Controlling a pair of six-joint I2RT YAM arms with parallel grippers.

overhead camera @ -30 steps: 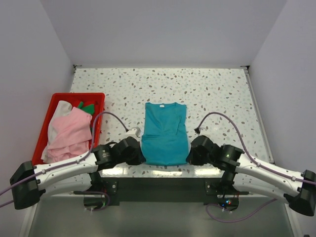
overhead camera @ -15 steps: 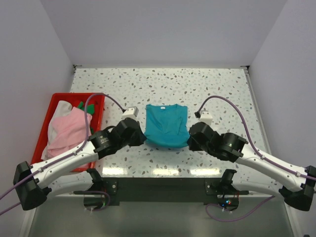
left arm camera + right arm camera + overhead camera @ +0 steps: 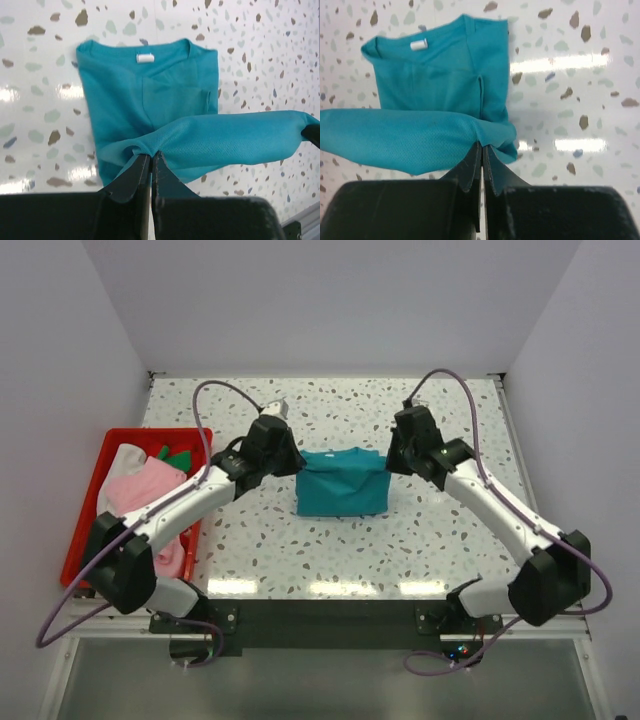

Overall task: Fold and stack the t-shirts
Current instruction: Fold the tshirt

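Top external view: the teal t-shirt (image 3: 343,483) lies around the middle of the speckled worktop (image 3: 330,550), a little nearer the far edge than the near one. It is doubled over, its lower half raised over the collar half.

In the left wrist view the collar half of the teal t-shirt (image 3: 150,100) lies flat, with the white label (image 3: 145,58) showing. The left jaws are pressed together on one corner of the raised fold, which stretches away taut to the right of the frame. The right wrist view mirrors this: the right jaws are clamped tight on the opposite corner of the teal t-shirt (image 3: 445,90), below and to the right of the label (image 3: 418,45).

The left arm (image 3: 190,500) and right arm (image 3: 490,500) reach in from either side of the shirt. At the left edge of the worktop sits a red bin (image 3: 150,432) holding a pink t-shirt (image 3: 140,495), a white piece (image 3: 125,460) and a dark green piece (image 3: 175,455). The left arm crosses over the bin's near right corner.
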